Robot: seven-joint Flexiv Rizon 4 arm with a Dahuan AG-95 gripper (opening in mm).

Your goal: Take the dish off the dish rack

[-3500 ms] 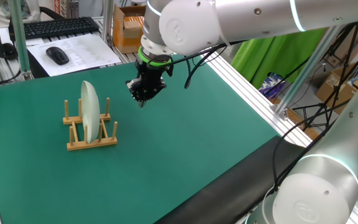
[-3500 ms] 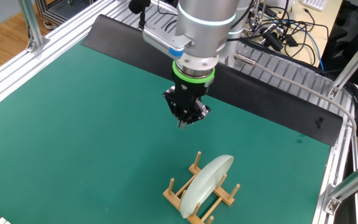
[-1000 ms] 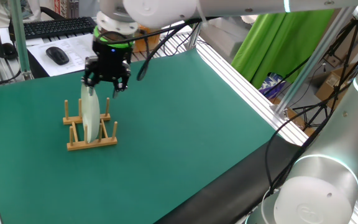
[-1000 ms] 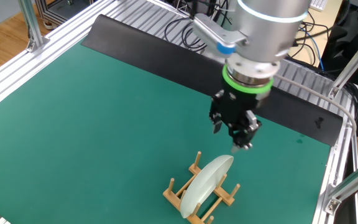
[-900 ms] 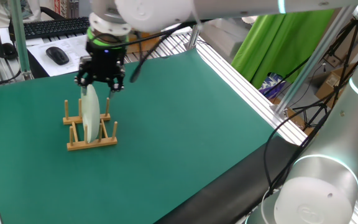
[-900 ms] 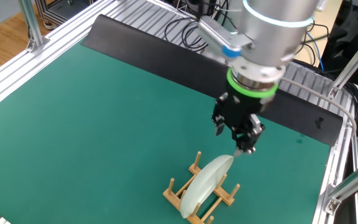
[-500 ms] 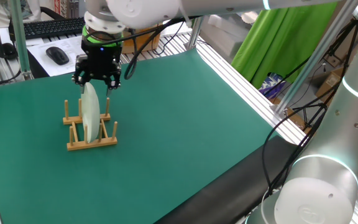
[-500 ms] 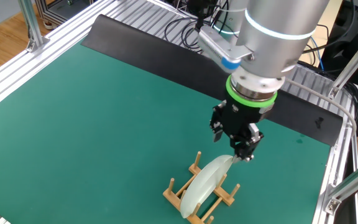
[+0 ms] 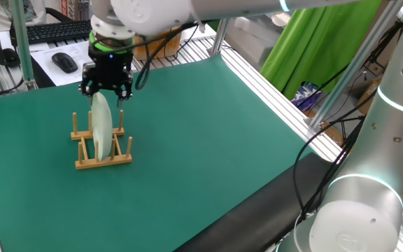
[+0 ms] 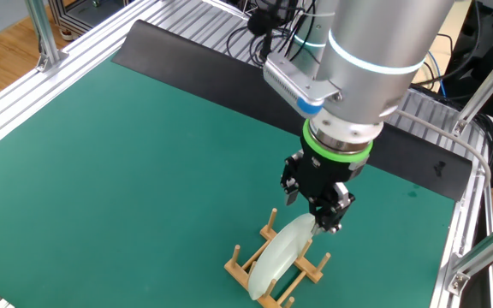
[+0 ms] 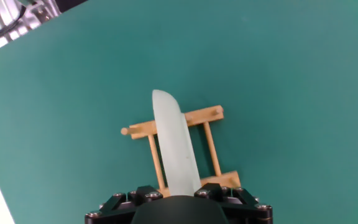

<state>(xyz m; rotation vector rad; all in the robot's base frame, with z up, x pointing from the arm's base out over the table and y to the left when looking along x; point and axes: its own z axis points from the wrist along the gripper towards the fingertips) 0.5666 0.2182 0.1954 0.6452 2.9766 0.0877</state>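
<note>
A flat counter (image 9: 208, 147) covered in a dark green mat fills the scene, framed by ribbed aluminium rails, with a black keyboard (image 9: 65, 29) and a black computer mouse (image 9: 64, 62) on a white desk beyond its far edge in one fixed view. A bright green cloth (image 9: 306, 49) hangs outside the frame on the right of that view.

On the mat stands the small light-wood dish rack (image 9: 102, 145) of two base rails with upright dowel pegs (image 10: 274, 260) (image 11: 182, 146). The round, shallow, pale whitish-green dish (image 9: 101, 127) (image 10: 282, 251) (image 11: 176, 149) stands on edge in it, held upright between the pegs, its glossy rim rising above the peg tops.

The large silver arm (image 10: 375, 51) with a green ring at its wrist reaches down over the rack. Its black end effector (image 9: 105, 85) (image 10: 317, 208) hangs at the top of the dish's rim. In one fixed view its fingers appear spread, one on each side of the rim, so it looks open around the edge and not clamped on it. Whether a finger touches the dish cannot be told. In the hand view only the black base of the end effector shows along the bottom edge, with the dish running straight up from between its two halves and the rack's rails crossing beneath it.
</note>
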